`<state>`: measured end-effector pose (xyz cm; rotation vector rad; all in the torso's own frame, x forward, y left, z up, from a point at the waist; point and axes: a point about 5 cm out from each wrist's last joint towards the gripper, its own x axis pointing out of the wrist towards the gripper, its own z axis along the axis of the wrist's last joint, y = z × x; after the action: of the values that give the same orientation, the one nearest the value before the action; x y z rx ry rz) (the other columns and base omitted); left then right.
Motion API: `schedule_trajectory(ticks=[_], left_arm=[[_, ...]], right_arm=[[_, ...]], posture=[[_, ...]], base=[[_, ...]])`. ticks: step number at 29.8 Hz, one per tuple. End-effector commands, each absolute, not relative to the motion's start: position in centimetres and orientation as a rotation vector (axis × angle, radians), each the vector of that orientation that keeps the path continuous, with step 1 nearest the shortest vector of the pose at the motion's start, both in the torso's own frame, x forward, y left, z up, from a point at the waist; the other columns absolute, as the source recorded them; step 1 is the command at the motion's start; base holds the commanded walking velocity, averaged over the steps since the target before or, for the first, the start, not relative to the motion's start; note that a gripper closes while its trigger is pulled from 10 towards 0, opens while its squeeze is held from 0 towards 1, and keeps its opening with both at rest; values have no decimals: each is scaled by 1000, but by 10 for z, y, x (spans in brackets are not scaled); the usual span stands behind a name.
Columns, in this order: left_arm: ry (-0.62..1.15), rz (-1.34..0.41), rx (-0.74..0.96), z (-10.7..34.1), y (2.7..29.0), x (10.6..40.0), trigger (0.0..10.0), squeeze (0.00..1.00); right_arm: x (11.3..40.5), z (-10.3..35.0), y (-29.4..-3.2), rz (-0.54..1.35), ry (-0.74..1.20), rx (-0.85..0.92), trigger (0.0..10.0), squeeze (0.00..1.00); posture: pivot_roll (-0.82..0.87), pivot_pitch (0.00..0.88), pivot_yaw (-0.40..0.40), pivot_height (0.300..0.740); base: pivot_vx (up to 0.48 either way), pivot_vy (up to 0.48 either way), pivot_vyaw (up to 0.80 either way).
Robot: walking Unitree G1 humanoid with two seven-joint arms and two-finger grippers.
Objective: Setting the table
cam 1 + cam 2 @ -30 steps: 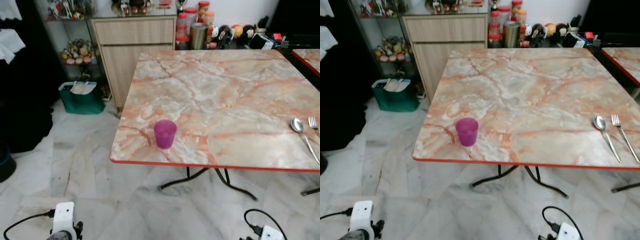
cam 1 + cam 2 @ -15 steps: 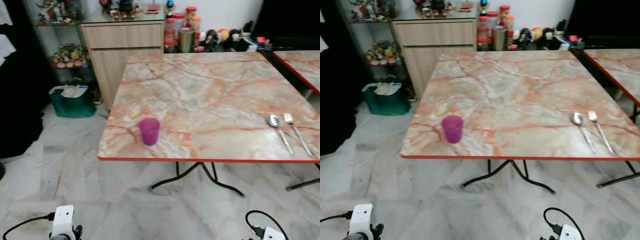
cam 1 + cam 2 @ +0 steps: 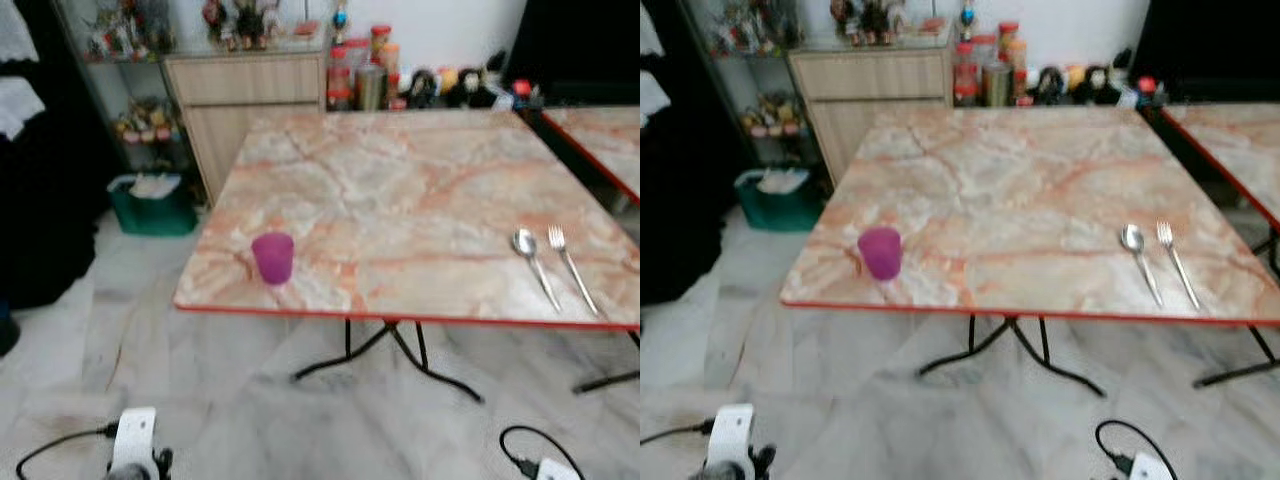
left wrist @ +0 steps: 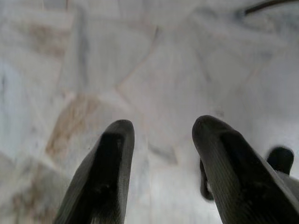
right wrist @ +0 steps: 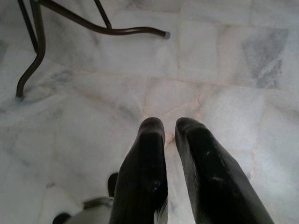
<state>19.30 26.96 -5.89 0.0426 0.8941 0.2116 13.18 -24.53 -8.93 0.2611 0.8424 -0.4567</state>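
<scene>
**Both grippers low and empty, table not yet within reach**

Left gripper (image 4: 159, 154) hangs pointing down at the marble floor, its two black fingers spread well apart with nothing between them. Right gripper (image 5: 170, 140) hangs the same way over the floor (image 5: 219, 70), its fingers drawn almost together with a thin gap showing, and it grips nothing either. Two curved table legs stand on the floor beyond the right gripper's tips.

Judging from this, the step in hand is the approach: the robot stands back from the table (image 3: 400, 190), neither arm raised, and no item is held. The next move calls for closing the gap to the near red edge and lifting an arm above the tabletop before anything can be reached.

Going outward from the robot in the head views, the purple cup (image 3: 272, 257) stands upright at about 11 o'clock, just inside the near edge, well apart from both grippers and much higher than them. At about 1 o'clock lie the spoon (image 3: 530, 260) and the fork (image 3: 570, 265), side by side and just apart, handles toward the near edge. Further off at 12 o'clock, a wooden cabinet (image 3: 250, 90) and a row of jars (image 3: 360, 70) sit beyond the far edge. The head views are a little blurred.
</scene>
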Motion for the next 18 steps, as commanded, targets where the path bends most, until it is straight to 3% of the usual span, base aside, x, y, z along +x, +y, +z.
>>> schedule_trajectory(ticks=[1,11,18], left_arm=[[907,201,42,-62,263,192,10000,0],[909,198,37,-65,256,191,10000,0],[886,214,-2,-65,250,193,10000,0]], right_arm=[[133,-87,-250,-465,832,250,10000,0],[133,-87,-251,-467,833,253,10000,0],[133,-87,-252,-467,830,246,10000,0]], posture=[[62,0,-2,740],[60,0,-4,740],[59,0,-7,740]], base=[[0,-345,0],[0,-343,0],[0,0,0]])
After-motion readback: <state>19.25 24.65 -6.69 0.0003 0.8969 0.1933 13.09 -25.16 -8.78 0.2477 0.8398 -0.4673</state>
